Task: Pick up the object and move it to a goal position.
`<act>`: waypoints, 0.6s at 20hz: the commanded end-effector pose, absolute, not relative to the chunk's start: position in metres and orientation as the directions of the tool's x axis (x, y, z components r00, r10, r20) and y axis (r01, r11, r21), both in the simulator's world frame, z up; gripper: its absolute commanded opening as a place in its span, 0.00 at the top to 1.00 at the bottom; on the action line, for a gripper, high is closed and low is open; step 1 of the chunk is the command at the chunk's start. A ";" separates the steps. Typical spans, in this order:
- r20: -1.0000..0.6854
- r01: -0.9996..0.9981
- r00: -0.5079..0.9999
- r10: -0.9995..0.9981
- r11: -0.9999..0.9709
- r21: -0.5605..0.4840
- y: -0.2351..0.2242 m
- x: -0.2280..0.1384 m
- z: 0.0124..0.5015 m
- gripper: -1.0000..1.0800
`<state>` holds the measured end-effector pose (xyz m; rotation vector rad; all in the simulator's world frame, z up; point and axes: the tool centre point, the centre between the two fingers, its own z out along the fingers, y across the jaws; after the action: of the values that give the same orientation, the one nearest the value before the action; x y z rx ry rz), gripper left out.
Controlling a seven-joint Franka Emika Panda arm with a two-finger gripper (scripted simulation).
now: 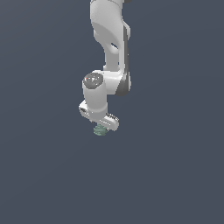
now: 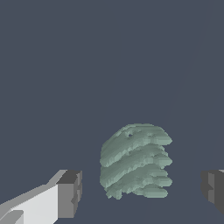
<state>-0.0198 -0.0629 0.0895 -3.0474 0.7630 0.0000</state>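
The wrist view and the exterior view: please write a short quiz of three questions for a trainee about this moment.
1. True or false: the gripper is shut on the object.
2. In the wrist view, where does the object lie relative to the fingers?
A. between them
B. outside both
3. Fill in: in the exterior view, the object shows just ____ the gripper.

Key
1. False: gaps show on both sides of it.
2. A
3. below
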 end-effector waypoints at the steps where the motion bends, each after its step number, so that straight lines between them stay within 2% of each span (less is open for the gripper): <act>1: 0.000 -0.472 0.882 -0.472 -0.882 0.000 -0.063 -0.020 0.085 0.04; 12: 0.000 -0.477 0.879 -0.477 -0.879 0.000 -0.063 -0.021 0.042 0.04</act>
<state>-0.0215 -0.0632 0.0459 -3.0458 0.7714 0.0023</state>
